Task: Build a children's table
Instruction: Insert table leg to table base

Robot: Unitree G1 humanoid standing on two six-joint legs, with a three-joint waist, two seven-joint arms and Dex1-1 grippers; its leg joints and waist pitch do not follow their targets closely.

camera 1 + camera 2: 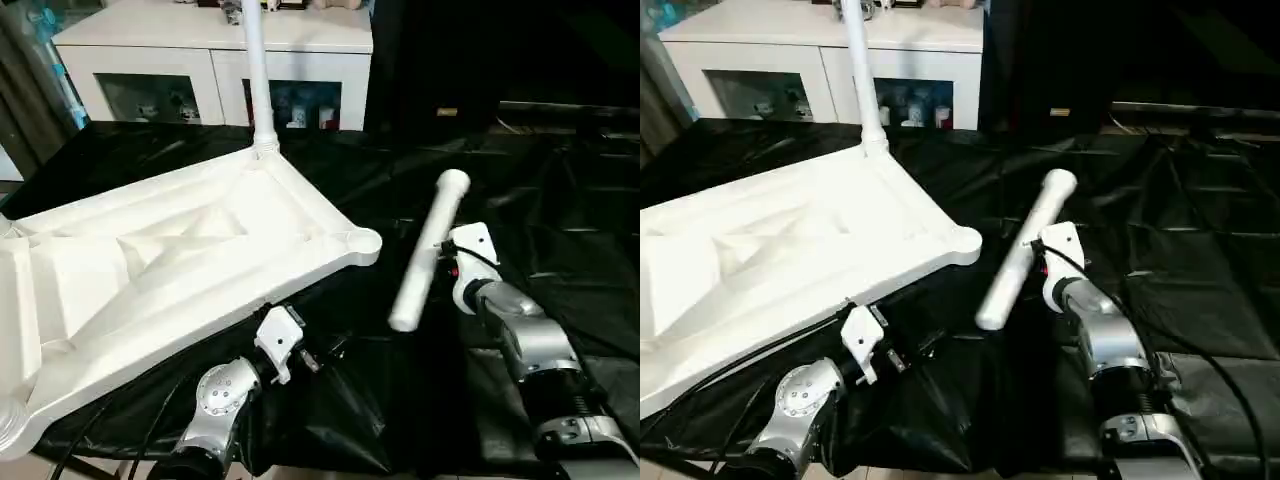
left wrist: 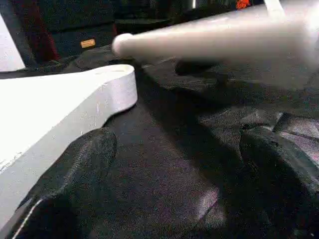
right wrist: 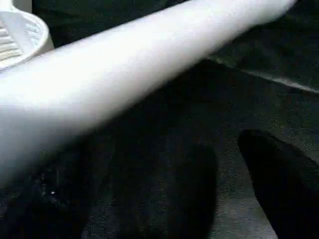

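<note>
At the bottom of the head views, the left gripper [image 1: 300,350] sat low and left of centre over the black-draped surface [image 1: 560,220], just beside the near long edge of the tabletop [image 1: 180,260]. In the left wrist view its two black fingers [image 2: 75,179] stood wide apart with bare cloth between them, holding nothing.

To the right, the right gripper [image 1: 1045,262] reached up from the lower right and met a loose white leg [image 1: 428,250] near its middle. That leg ran diagonally from lower centre toward the upper right of centre. In the right wrist view the leg crossed just ahead of the black fingers [image 3: 279,179]; the jaws were open, not closed on it.

The tabletop lay upside down across the left half of the frame, ribbed underside up, with a round corner socket [image 1: 362,243] pointing toward the loose leg.

Farther back, an upright leg [image 1: 257,80] stood in the far corner socket. Behind the surface, at the top of the frame, stood a white cabinet [image 1: 210,50].
</note>
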